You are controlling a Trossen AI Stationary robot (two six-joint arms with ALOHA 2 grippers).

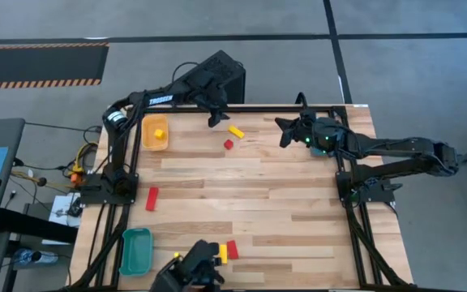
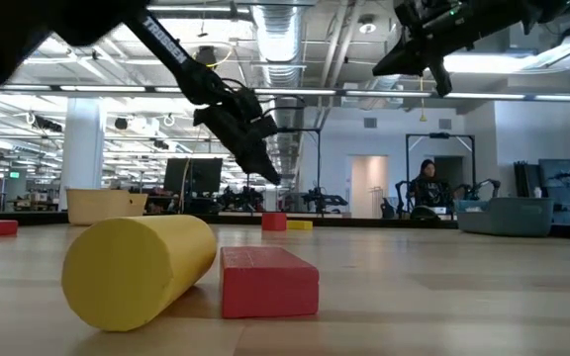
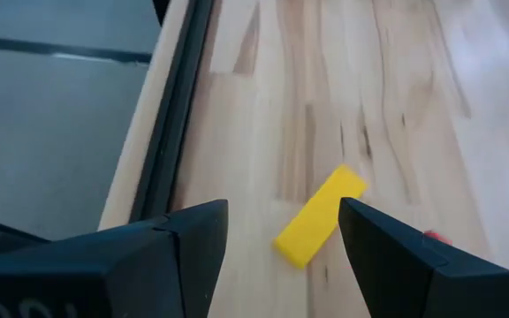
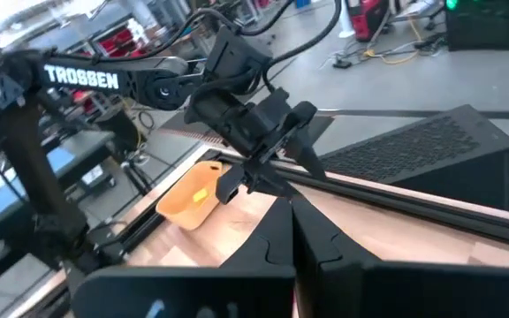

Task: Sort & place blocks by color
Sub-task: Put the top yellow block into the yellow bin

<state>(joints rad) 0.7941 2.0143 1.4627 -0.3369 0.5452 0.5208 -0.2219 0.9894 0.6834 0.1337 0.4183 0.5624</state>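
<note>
My left gripper [image 1: 215,119] hangs above the far edge of the pale, streaky wood table [image 1: 282,203], its two dark, blunt fingers [image 3: 197,238] standing apart with nothing between them; through the gap I look down on a flat yellow bar [image 3: 320,216] lying at a slant on the grain, just to the right of where the gripper hangs, and a small red cube [image 1: 228,144] sits close beside that bar, on its near side. My right gripper [image 1: 283,132] hovers over the far right part of the table, its matte black fingers [image 4: 277,234] pressed together and holding nothing. At the far left stands the yellow tray [image 1: 147,138], a smooth rounded tub with a small yellow cube [image 1: 160,134] inside it. On the left side, about midway between far and near, a red bar [image 1: 152,198] lies on the bare wood, apart from everything else. The teal tray [image 1: 135,249] sits at the near left corner, with nothing showing in it from above. Near the middle of the near edge, a smooth yellow cylinder [image 2: 137,269] lies on its side, touching or almost touching a matte red rectangular block [image 2: 267,281] on its right.
</note>
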